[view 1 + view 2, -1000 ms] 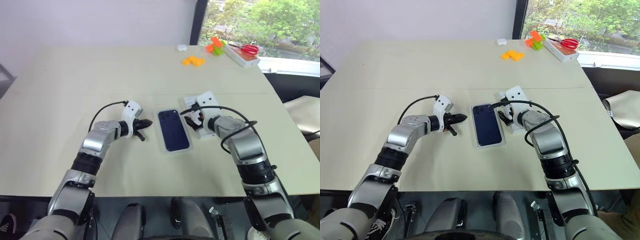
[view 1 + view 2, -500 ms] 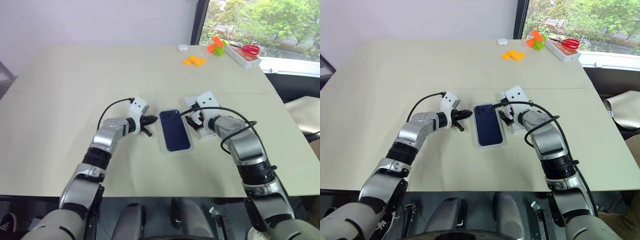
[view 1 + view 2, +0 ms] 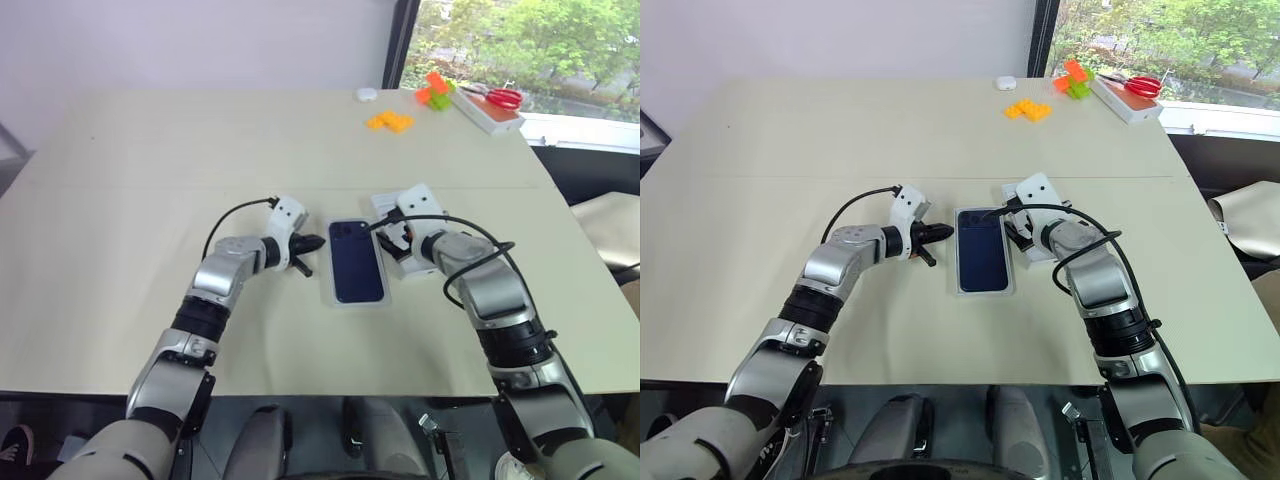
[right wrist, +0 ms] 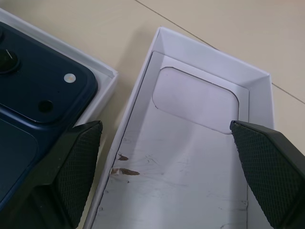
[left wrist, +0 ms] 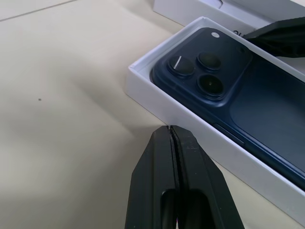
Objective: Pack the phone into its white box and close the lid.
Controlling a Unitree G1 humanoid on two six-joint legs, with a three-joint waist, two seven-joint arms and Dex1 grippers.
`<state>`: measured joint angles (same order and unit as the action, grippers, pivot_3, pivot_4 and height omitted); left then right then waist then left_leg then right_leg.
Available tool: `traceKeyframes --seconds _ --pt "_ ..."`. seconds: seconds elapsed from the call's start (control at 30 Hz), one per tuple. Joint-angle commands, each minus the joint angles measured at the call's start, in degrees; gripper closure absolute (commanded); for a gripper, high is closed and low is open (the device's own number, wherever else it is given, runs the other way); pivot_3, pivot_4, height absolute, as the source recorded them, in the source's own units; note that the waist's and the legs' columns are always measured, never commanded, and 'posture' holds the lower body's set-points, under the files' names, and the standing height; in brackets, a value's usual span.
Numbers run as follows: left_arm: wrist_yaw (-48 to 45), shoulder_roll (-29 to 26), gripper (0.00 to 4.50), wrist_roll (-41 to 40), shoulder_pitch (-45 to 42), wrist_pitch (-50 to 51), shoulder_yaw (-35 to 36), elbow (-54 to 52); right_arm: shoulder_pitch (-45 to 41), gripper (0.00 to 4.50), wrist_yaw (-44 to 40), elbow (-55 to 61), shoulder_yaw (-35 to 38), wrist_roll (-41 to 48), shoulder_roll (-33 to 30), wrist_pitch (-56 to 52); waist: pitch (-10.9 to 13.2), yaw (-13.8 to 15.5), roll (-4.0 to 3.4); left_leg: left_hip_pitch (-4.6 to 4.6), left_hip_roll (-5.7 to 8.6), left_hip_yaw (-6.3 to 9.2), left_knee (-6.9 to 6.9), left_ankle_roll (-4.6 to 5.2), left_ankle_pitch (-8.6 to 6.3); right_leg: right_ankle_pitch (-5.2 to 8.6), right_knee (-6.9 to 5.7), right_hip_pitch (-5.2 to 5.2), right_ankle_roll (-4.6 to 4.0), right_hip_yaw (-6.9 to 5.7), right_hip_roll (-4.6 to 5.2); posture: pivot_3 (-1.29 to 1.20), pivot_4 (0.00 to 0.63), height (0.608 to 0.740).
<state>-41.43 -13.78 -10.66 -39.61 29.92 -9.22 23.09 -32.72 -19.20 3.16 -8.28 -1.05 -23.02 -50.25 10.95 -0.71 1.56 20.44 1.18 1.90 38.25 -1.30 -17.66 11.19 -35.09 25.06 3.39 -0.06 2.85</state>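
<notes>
Near the centre of the head views, the phone (image 3: 357,261) lies back-up inside the white box (image 3: 334,296), its camera cluster at the far end, on the pale worktop (image 3: 150,170). The left arm reaches in from the lower left of the frame, forearm angled up and toward the centre, wrist tipped slightly downward; the left gripper (image 3: 310,243) has its jaws pressed together with nothing between them, tips just beside the box's left wall near the camera corner. In the left wrist view the closed left gripper (image 5: 170,131) sits close to the box wall; whether it touches cannot be told. The right arm comes up from the lower right, elbow bent, forearm slanting toward the centre; the right gripper (image 3: 1017,228) has its jaws spread wide and hangs over the lid (image 4: 190,143), which lies inside-up just right of the box, holding nothing. The right wrist view shows the lid's white interior with a thin insert (image 4: 198,98) lying in it. At the upper right of the frame lie orange blocks (image 3: 387,121) and a long box with red scissors (image 3: 485,106).
</notes>
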Motion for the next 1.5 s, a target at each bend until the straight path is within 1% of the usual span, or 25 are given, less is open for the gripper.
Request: traceKeyframes --seconds 0.03,0.1,0.13,0.27,0.33,0.5,0.73,0.83,0.87,0.93,1.03,1.17,1.23,1.27,1.37,1.5 --pt "-0.9 -1.4 4.48 -0.3 1.8 1.8 0.2 -3.5 -0.2 0.24 -0.2 2.7 0.1 -0.4 -0.3 -0.1 0.0 -0.1 0.0 0.0 -0.01 0.0 -0.02 0.0 0.0 0.0 0.0 0.01 0.0 0.0 0.0 0.0 0.15 0.74" --pt "-0.8 -2.1 4.5 -0.8 2.2 3.1 0.9 -5.3 0.6 0.89 -0.2 3.7 -0.1 -0.3 -0.1 -1.0 0.0 -0.1 0.0 0.02 -0.02 0.01 -0.02 0.0 0.0 0.0 -0.01 0.04 0.0 0.0 -0.02 0.0 0.15 0.74" --pt "-0.7 -2.6 4.5 -0.8 2.4 3.2 1.1 -6.1 1.0 1.36 0.2 4.0 -0.2 -0.5 0.1 -1.6 0.0 -0.1 0.0 0.02 -0.03 0.0 -0.03 0.0 0.0 0.0 -0.01 0.06 0.0 0.0 -0.03 0.0 0.15 0.74" --pt "-0.2 -3.7 4.5 -1.8 2.8 5.6 2.3 -9.4 2.0 3.52 0.7 4.2 -0.6 -0.7 0.6 -2.4 0.0 -0.2 0.0 0.04 -0.04 0.0 -0.03 0.0 0.0 0.0 -0.05 0.11 0.0 0.01 -0.04 0.0 0.15 0.74" --pt "-0.1 -4.4 4.5 -2.3 3.1 6.9 2.9 -11.2 2.0 4.47 0.8 3.8 -0.6 -0.7 0.8 -2.4 0.0 -0.2 0.0 0.05 -0.05 0.0 -0.02 0.0 0.0 0.0 -0.05 0.12 0.0 0.01 -0.04 0.0 0.15 0.74" --pt "-0.2 -6.5 4.5 -2.7 5.1 8.9 3.3 -15.6 0.8 4.47 1.5 2.9 1.5 0.1 1.8 -2.8 0.0 -0.3 0.0 0.06 -0.05 -0.01 -0.03 0.0 0.0 0.0 -0.04 0.13 0.0 0.02 -0.04 0.0 0.15 0.74" --pt "-1.0 -11.3 4.5 -5.5 6.2 12.1 6.9 -19.4 -6.6 4.47 1.0 4.4 9.2 7.3 7.8 -4.8 0.1 -0.3 -0.06 0.13 -0.11 -0.01 -0.03 -0.01 0.0 -0.01 -0.13 0.3 -0.02 0.03 -0.12 0.0 0.15 0.74" --pt "-2.5 -14.3 4.5 -7.4 5.5 13.9 9.3 -20.6 -11.4 4.47 1.6 5.3 17.2 15.6 14.5 -8.4 0.1 -0.3 -0.07 0.13 -0.13 0.01 -0.04 -0.01 0.0 -0.01 -0.14 0.29 -0.02 0.02 -0.12 0.0 0.15 0.74" --pt "-2.7 -15.0 4.5 -8.1 5.2 14.4 10.1 -20.9 -13.1 4.47 2.2 5.5 21.0 19.3 17.5 -10.9 0.1 -0.4 -0.09 0.15 -0.13 0.0 -0.05 -0.01 0.0 -0.01 -0.15 0.32 -0.03 0.03 -0.11 0.0 0.15 0.74" --pt "-2.9 -15.6 4.5 -8.8 5.0 14.8 10.7 -21.2 -14.7 4.47 3.4 5.8 25.0 23.0 20.4 -14.2 0.1 -0.3 -0.12 0.22 -0.13 0.0 -0.06 -0.01 0.0 -0.03 -0.15 0.4 -0.04 0.04 -0.08 0.0 0.15 0.74" --pt "-2.9 -16.7 4.5 -10.6 4.2 16.4 13.0 -20.2 -20.1 4.47 7.3 3.9 37.8 35.3 29.2 -23.4 0.1 -0.1 -0.12 0.29 -0.1 0.06 -0.08 -0.01 -0.01 -0.03 -0.15 0.43 -0.05 -0.02 0.01 0.0 0.15 0.74" --pt "-1.7 -16.4 4.5 -12.3 3.5 17.3 14.8 -19.1 -24.5 4.47 14.0 2.1 48.8 45.3 37.6 -31.8 0.1 0.1 -0.14 0.71 -0.03 0.1 -0.08 -0.01 -0.01 -0.06 -0.15 0.78 -0.08 -0.03 0.23 0.0 0.15 0.74" --pt "-1.1 -15.9 4.5 -13.0 3.7 17.8 14.9 -19.4 -24.1 4.47 16.7 2.6 50.1 48.9 40.9 -34.7 0.1 0.2 -0.13 1.04 0.12 0.13 -0.05 -0.04 0.01 -0.07 -0.24 1.14 -0.08 -0.08 0.45 0.0 0.15 0.74" --pt "-0.9 -15.8 4.5 -12.9 4.0 17.7 14.7 -19.7 -24.3 4.47 19.0 2.2 51.8 50.7 42.2 -35.8 0.1 0.0 -0.14 1.13 0.18 0.1 -0.05 -0.04 0.01 -0.07 -0.24 1.25 -0.08 -0.08 0.54 0.0 0.15 0.74" --pt "-0.6 -15.6 4.5 -13.1 4.8 17.4 14.3 -21.0 -24.2 4.47 24.0 1.1 54.5 54.9 43.5 -36.6 0.1 -0.4 -0.14 1.29 0.25 0.01 -0.05 -0.01 -0.01 -0.08 -0.28 1.42 -0.07 -0.06 0.62 0.0 0.15 0.74" --pt "0.1 -15.5 4.5 -13.6 5.7 17.7 14.3 -22.0 -21.8 4.47 30.8 1.1 55.9 61.9 45.8 -37.2 0.1 -0.6 -0.15 1.36 0.23 -0.03 -0.1 0.01 -0.02 -0.08 -0.28 1.55 -0.07 -0.05 0.6 0.0 0.15 0.74"
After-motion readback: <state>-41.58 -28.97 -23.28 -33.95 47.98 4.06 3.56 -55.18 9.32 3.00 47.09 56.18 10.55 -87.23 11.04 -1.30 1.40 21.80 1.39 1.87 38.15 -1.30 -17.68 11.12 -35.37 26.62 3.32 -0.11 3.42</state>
